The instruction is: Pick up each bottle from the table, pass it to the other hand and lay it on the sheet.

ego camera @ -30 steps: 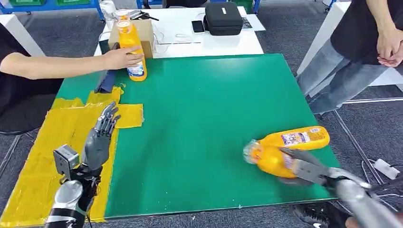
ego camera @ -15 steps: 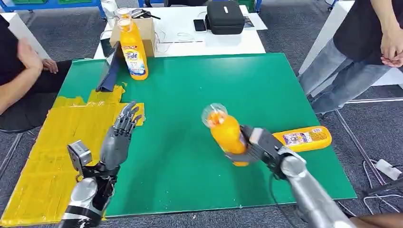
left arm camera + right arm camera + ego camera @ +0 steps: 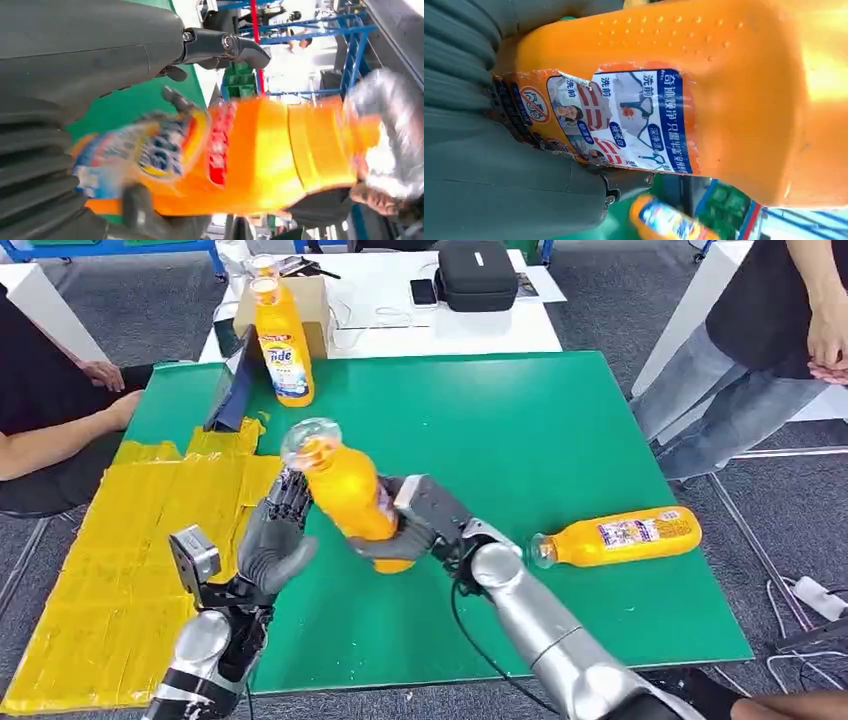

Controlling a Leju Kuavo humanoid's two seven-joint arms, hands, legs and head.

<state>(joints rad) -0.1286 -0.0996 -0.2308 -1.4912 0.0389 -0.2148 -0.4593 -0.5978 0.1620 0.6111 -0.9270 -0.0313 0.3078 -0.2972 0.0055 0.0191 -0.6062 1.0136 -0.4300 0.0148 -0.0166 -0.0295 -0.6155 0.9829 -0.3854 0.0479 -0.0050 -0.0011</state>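
The right hand [image 3: 415, 525] holds an orange detergent bottle [image 3: 348, 490] by its lower body, above the green table [image 3: 480, 420], and brings it against the left hand [image 3: 275, 540]. The fingers of the right hand are wrapped around the bottle. The fingers of the left hand are spread apart and reach up beside the bottle; whether they already press on it, I cannot tell.

The main risk, in my judgement, is the handover itself. If the right hand lets go before the left hand closes well, the bottle can slip and fall on the table. The body looks smooth and the label is glossy, so a loose hold may not be enough. The left hand stands near the middle of the bottle, so a bad hold may let the heavy end tip down.

The long axis of the held bottle is tilted, not upright: its clear cap [image 3: 308, 435] points up and toward the far left, and its base points down toward the robot. The yellow sheet [image 3: 110, 540] lies on the left side of the table, just beside the left hand.
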